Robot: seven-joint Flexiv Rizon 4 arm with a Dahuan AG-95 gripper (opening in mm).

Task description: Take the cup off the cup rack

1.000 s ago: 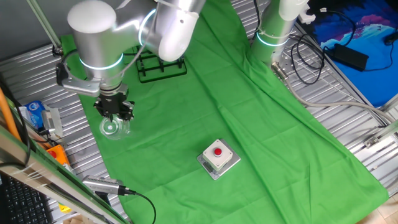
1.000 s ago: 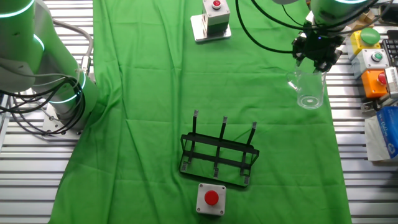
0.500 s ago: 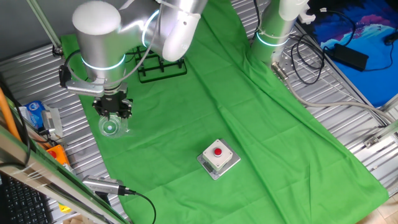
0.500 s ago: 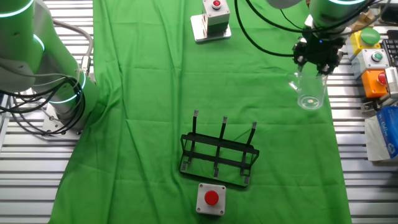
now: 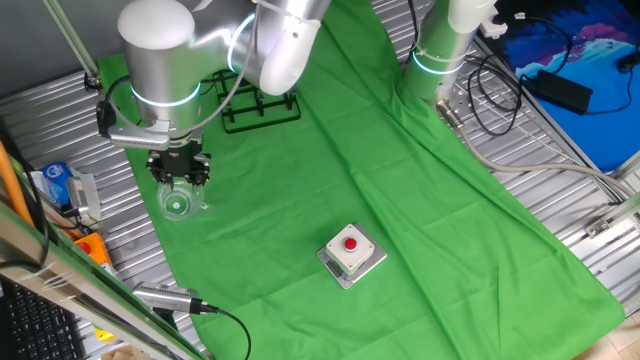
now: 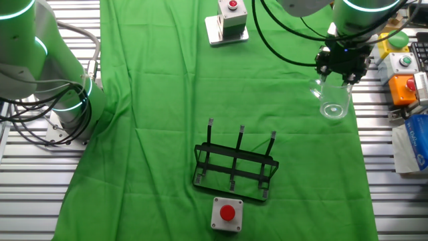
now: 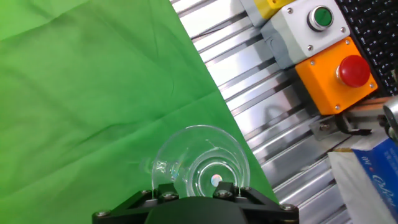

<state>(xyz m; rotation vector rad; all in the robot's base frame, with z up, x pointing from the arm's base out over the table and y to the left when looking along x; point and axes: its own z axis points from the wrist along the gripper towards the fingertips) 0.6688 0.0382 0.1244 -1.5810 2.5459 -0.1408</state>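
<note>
The cup (image 5: 178, 205) is a clear glass mug held upright above the green cloth near its edge, away from the cup rack. The other fixed view shows the cup (image 6: 334, 100) at the cloth's right border, and in the hand view the cup (image 7: 199, 163) is seen from straight above, mouth up. My gripper (image 5: 180, 181) is partly closed and holds the glass. The black wire cup rack (image 5: 260, 108) stands bare behind the arm; in the other fixed view the cup rack (image 6: 235, 167) has nothing on its pegs.
A grey box with a red button (image 5: 351, 253) sits on the cloth, with a further grey box (image 6: 227, 213) by the rack. Beside the cup, on the metal slats, are an orange button box (image 7: 339, 71), a white button box (image 7: 311, 25) and a blue packet (image 6: 414, 144).
My gripper has kept hold of the cup over the last second. The cup has stayed in the air in about the same spot.
</note>
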